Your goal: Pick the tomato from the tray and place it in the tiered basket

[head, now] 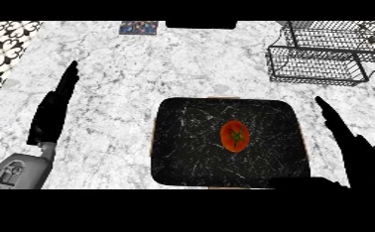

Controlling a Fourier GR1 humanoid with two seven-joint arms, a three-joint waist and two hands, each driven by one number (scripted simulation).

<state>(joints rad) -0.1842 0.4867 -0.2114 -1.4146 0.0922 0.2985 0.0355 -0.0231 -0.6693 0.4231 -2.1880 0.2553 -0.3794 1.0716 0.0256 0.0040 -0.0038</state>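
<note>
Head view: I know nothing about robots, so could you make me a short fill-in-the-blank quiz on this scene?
1. The tomato lies on the dark ____.
2. The tiered basket stands at the far ____ corner of the counter.
3. The left hand and the right hand are both ____, touching nothing.

Missing words: tray; right; open.

Tomato (235, 136) on dark tray (187, 142), wire tiered basket (319, 57) upper right, marble counter (147, 67)
</note>
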